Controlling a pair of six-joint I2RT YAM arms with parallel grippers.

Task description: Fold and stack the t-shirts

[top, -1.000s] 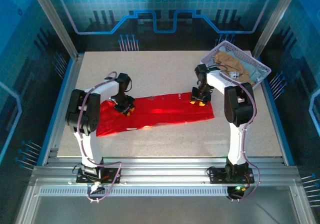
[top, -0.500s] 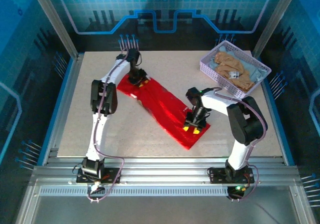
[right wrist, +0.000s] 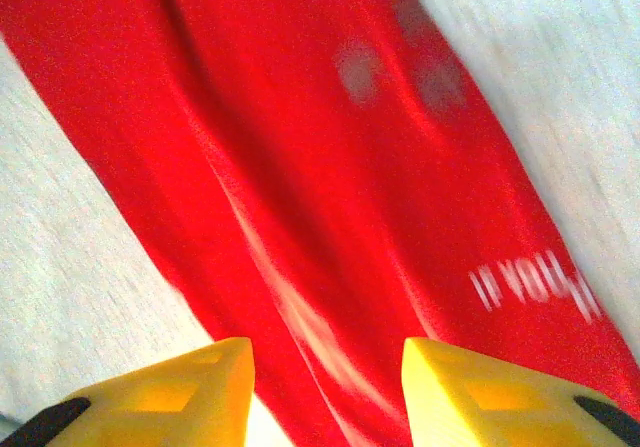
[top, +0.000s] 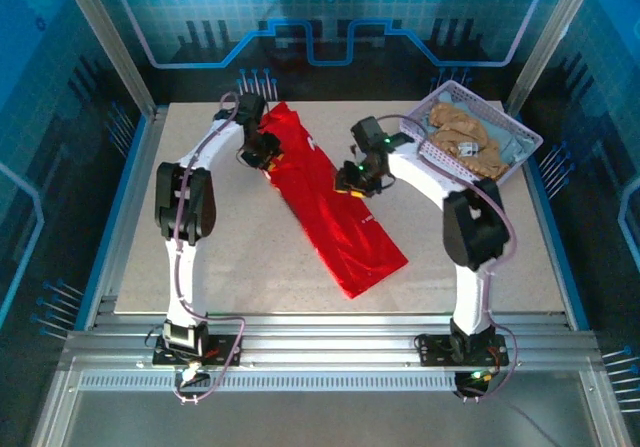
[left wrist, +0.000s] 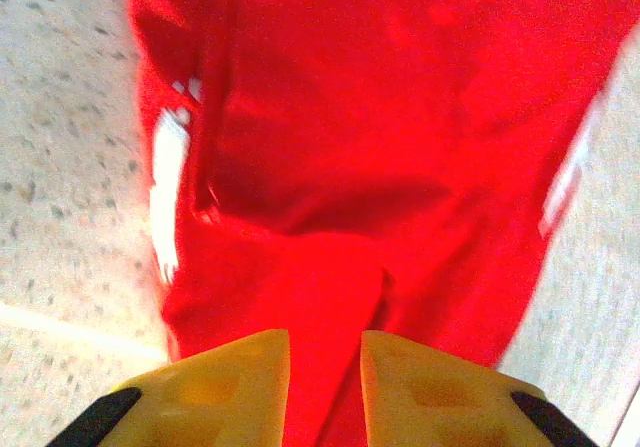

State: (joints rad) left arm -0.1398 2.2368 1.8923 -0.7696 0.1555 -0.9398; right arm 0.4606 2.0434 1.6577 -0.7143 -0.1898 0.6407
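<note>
Overhead view: bright, even light on the pale table (top: pixel 270 257), blue glow across the surrounding walls (top: pixel 60 87), shadows faint. Wrist views: motion-blurred throughout, red t-shirt (left wrist: pixel 380 117) oversaturated, folds washed out, white print smeared

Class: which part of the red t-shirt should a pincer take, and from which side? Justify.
Take the red t-shirt by a corner of its near narrow end, coming from above on the near side. It lies flat as a long diagonal strip with that end free, so it should probably fold toward the far end.
</note>
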